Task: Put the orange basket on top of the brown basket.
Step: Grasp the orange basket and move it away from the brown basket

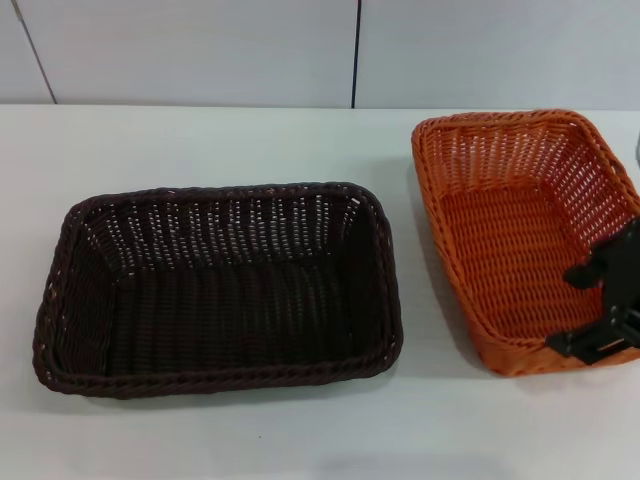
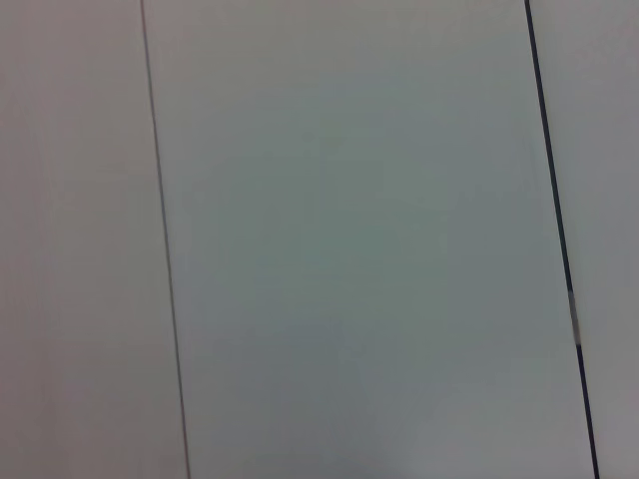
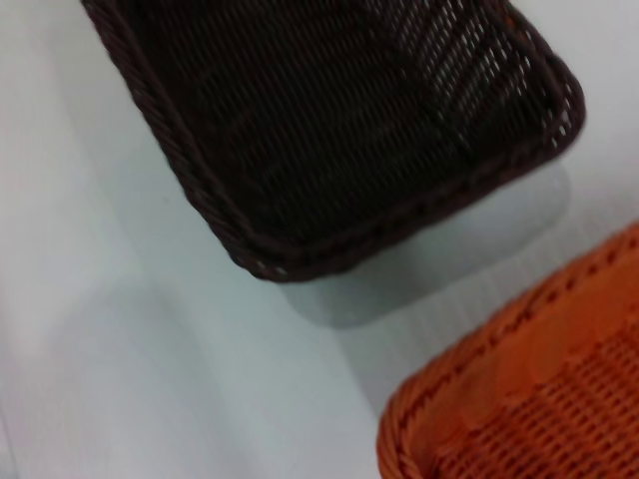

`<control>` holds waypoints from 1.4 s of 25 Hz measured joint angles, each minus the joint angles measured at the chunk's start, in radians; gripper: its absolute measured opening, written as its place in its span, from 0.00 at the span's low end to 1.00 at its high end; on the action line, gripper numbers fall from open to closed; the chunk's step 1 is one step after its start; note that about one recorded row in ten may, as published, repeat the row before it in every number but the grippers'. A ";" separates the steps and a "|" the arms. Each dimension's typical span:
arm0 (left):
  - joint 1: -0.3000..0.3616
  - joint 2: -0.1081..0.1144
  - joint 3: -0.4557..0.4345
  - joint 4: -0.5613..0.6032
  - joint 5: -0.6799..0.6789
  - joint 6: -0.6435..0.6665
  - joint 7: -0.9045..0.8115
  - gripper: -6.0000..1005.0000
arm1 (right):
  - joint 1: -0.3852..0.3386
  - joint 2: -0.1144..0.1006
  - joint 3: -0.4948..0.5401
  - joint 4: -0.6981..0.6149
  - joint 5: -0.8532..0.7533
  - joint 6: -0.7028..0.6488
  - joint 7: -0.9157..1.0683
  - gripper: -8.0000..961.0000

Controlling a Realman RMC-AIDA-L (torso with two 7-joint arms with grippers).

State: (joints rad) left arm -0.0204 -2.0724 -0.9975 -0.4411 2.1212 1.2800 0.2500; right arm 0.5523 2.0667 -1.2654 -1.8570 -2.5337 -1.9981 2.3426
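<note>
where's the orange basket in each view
Head view: the orange basket sits at the right, with the right gripper at its near right rim.
Left wrist view: not in it.
Right wrist view: only a corner shows.
Shared landmark: the brown basket beside it.

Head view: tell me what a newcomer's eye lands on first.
The orange basket stands out most, bright on the white table at the robot's right and sitting flat. The right gripper reaches in from the right edge, its jaws at the basket's near right rim. The brown basket sits flat left of it, apart and empty.
</note>
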 joint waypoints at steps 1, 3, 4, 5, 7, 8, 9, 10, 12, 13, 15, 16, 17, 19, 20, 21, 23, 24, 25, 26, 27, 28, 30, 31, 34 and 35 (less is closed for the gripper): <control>-0.002 0.000 0.000 0.000 0.000 -0.004 0.000 0.67 | 0.000 0.000 -0.002 0.013 -0.002 0.006 -0.004 0.75; -0.006 0.001 0.000 0.001 0.000 -0.012 0.000 0.67 | 0.000 0.002 -0.011 0.041 -0.007 0.024 -0.013 0.75; -0.007 0.001 -0.001 0.001 0.000 -0.013 0.000 0.67 | 0.000 0.003 -0.017 0.059 -0.012 0.032 -0.018 0.75; -0.008 0.001 -0.001 0.001 0.000 -0.015 0.000 0.67 | 0.002 0.003 -0.023 0.080 -0.018 0.042 -0.020 0.75; -0.009 0.002 -0.002 0.001 0.000 -0.016 0.000 0.67 | 0.007 0.003 -0.035 0.121 -0.031 0.064 -0.023 0.75; -0.009 0.002 -0.002 0.001 0.000 -0.016 0.000 0.67 | 0.008 0.003 -0.043 0.143 -0.038 0.077 -0.023 0.75; -0.009 0.002 -0.002 0.001 0.000 -0.016 0.000 0.67 | 0.009 0.004 -0.052 0.166 -0.045 0.091 -0.024 0.75; -0.009 0.002 -0.002 0.001 0.000 -0.016 0.000 0.67 | 0.009 0.004 -0.062 0.187 -0.050 0.106 -0.024 0.75; -0.009 0.003 -0.003 0.003 0.000 -0.016 0.000 0.67 | 0.011 0.005 -0.083 0.228 -0.062 0.134 -0.024 0.75; -0.010 0.003 -0.004 0.004 0.000 -0.016 0.000 0.67 | 0.014 0.005 -0.094 0.253 -0.072 0.147 -0.024 0.75; -0.014 0.003 -0.006 0.009 0.000 -0.016 0.000 0.67 | 0.022 0.006 -0.112 0.298 -0.088 0.171 -0.024 0.75; -0.017 0.004 -0.007 0.013 0.000 -0.016 0.000 0.67 | 0.026 0.006 -0.120 0.318 -0.094 0.183 -0.024 0.75; -0.021 0.004 -0.007 0.017 0.000 -0.016 0.000 0.67 | 0.032 0.007 -0.128 0.337 -0.098 0.195 -0.023 0.75; -0.027 0.005 -0.008 0.024 0.000 -0.017 0.000 0.67 | 0.039 0.008 -0.143 0.368 -0.109 0.215 -0.017 0.75; -0.030 0.006 -0.008 0.027 0.000 -0.017 0.000 0.67 | 0.041 0.008 -0.148 0.377 -0.115 0.225 -0.016 0.75; -0.031 0.006 -0.008 0.028 0.000 -0.017 0.000 0.67 | 0.040 0.009 -0.155 0.380 -0.121 0.234 -0.014 0.75; -0.032 0.007 -0.008 0.030 0.000 -0.018 0.000 0.67 | 0.034 0.010 -0.179 0.376 -0.139 0.258 -0.006 0.75; -0.032 0.007 -0.008 0.033 0.000 -0.018 0.000 0.67 | 0.032 0.011 -0.192 0.372 -0.151 0.269 0.000 0.74; -0.033 0.007 -0.009 0.036 0.000 -0.018 0.000 0.67 | 0.029 0.011 -0.203 0.366 -0.163 0.281 0.008 0.74; -0.034 0.007 -0.009 0.039 0.000 -0.018 0.000 0.67 | 0.029 0.011 -0.209 0.365 -0.170 0.293 0.015 0.74; -0.035 0.007 -0.009 0.041 0.000 -0.018 0.000 0.67 | 0.028 0.011 -0.213 0.366 -0.174 0.302 0.020 0.74; -0.035 0.007 -0.009 0.043 0.000 -0.018 0.000 0.67 | 0.029 0.011 -0.215 0.371 -0.175 0.308 0.024 0.73; -0.038 0.007 -0.009 0.049 0.000 -0.018 0.000 0.67 | 0.034 0.011 -0.225 0.389 -0.176 0.321 0.031 0.73; -0.039 0.007 -0.009 0.052 0.000 -0.018 0.000 0.67 | 0.038 0.011 -0.232 0.398 -0.177 0.328 0.036 0.62; -0.049 0.006 -0.008 0.065 0.000 -0.018 0.000 0.67 | 0.042 0.011 -0.243 0.407 -0.180 0.343 0.049 0.42; -0.049 0.006 -0.008 0.065 0.000 -0.018 0.000 0.67 | 0.043 0.011 -0.246 0.406 -0.180 0.346 0.052 0.38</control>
State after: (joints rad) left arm -0.0690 -2.0660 -1.0057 -0.3766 2.1215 1.2624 0.2500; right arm 0.5949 2.0773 -1.5115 -1.4514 -2.7137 -1.6521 2.3949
